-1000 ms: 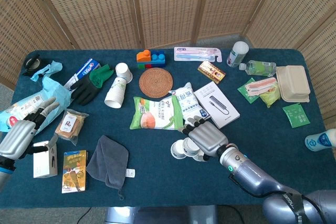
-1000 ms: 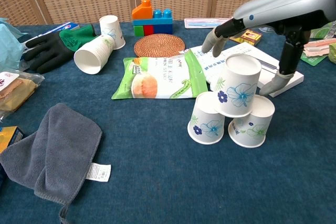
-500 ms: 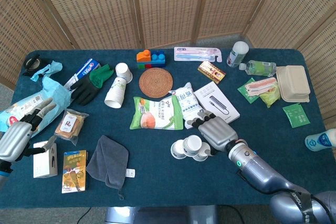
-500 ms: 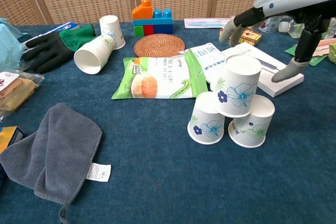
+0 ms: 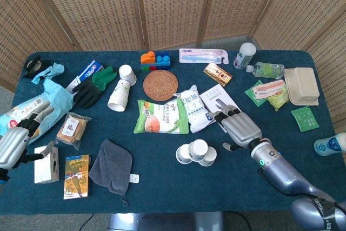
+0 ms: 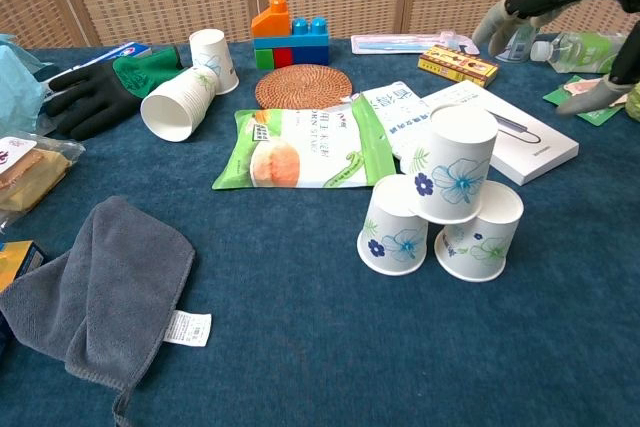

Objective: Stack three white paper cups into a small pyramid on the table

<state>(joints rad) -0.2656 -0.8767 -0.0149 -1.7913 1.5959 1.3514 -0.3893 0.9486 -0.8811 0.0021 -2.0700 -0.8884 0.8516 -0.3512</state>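
On the blue table [image 5: 162,187], the three white paper cups [image 6: 441,205] form a finished pyramid near the front middle, two upside down side by side and the third perched on top, just in front of the green snack bag [image 6: 295,150]. The right hand [image 5: 238,128] hovers beside the stack with fingers spread, holding nothing. The left hand [image 5: 15,143] sits at the table's left edge, fingers loosely apart and empty.

A table [image 5: 162,187] draped in dark blue cloth carries everything. Just left of the right hand [image 5: 238,128] stands the cup pyramid [image 6: 440,207]; beneath that hand lies a white box [image 6: 515,137]. Near the left hand [image 5: 16,142] lie a snack packet [image 5: 70,129] and grey cloth [image 6: 95,292].
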